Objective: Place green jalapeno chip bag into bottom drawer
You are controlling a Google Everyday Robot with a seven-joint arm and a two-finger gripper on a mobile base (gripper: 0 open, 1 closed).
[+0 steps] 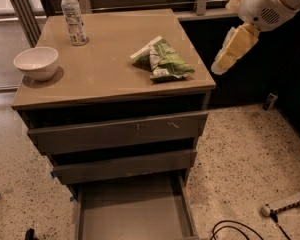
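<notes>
Green jalapeno chip bag (162,61) ungrasped on cabinet (110,84); bottom drawer (135,216) open at six o'clock; gripper (231,51) at three o'clock, fully open.

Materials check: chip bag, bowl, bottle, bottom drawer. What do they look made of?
Green jalapeno chip bag: crinkled, glossy, likely foil or plastic film.
Bowl: smooth white, probably ceramic or melamine.
Bottle: see-through, labelled, likely clear plastic.
Bottom drawer: flat matte grey floor, laminate or painted board; unclear.
End effector hangs right of the cabinet top, clear of the bag.
</notes>
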